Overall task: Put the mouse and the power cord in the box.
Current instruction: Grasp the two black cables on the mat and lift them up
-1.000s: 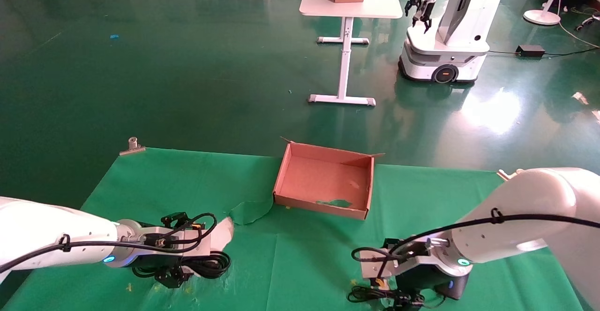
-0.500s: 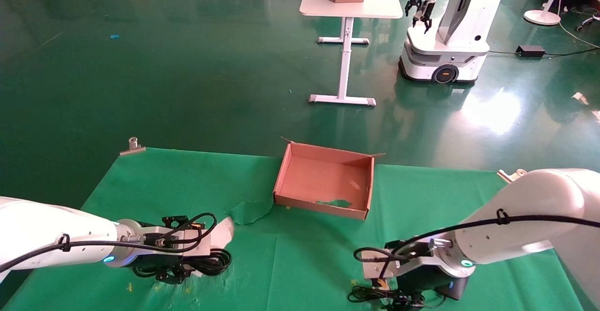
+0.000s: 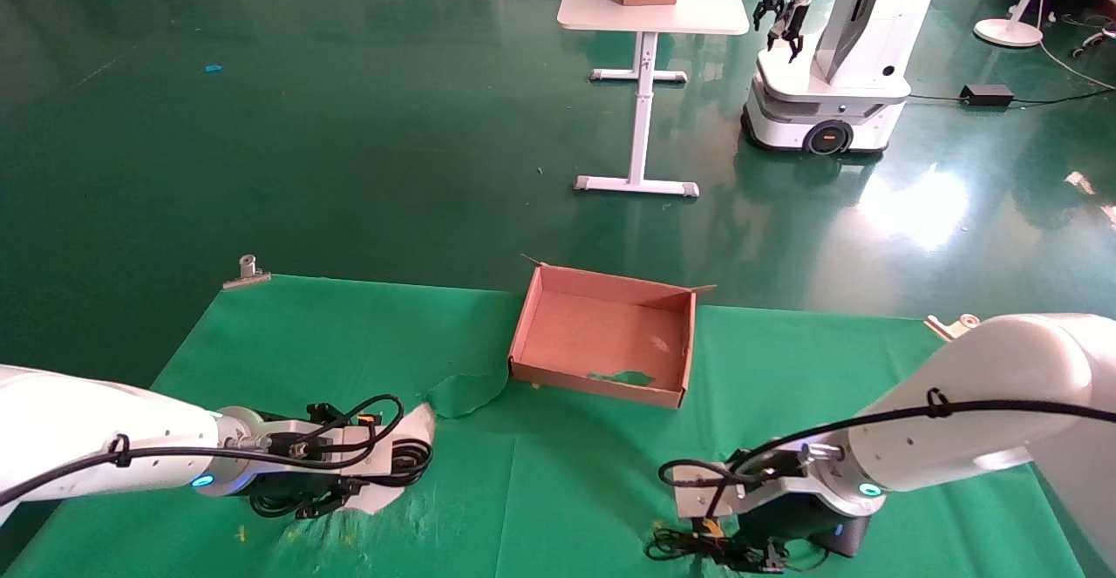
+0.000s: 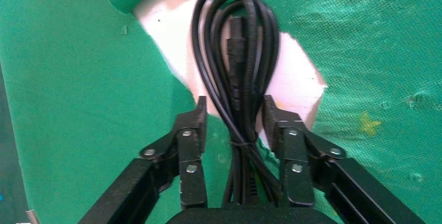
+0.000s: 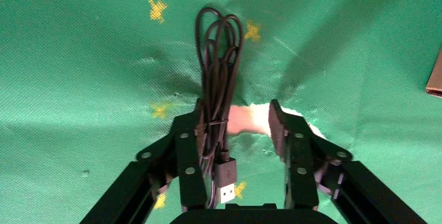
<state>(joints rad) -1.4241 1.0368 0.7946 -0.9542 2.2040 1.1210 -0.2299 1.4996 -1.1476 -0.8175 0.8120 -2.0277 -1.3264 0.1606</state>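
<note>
1. The tabletop (image 3: 349, 334), covered in green cloth, carries everything; the head view shows a torn patch near the left arm, and both wrist views show pale surface through tears.
2. The shallow brown rectangular cardboard box (image 3: 602, 338) sits at the far middle of the tabletop, nothing in it, well apart from both arms.
3. The thick glossy black power cord (image 4: 237, 78), a bundle of long loops, lies over the pale tear. The left gripper (image 4: 233, 117) straddles it, jaws half closed, one finger on each side; the head view hides this under the wrist.
4. The right gripper (image 5: 235, 122), at the near right edge, stands half open with the mouse's thin black cable and USB plug (image 5: 216, 125) lying against one finger. The mouse body cannot be made out.
</note>
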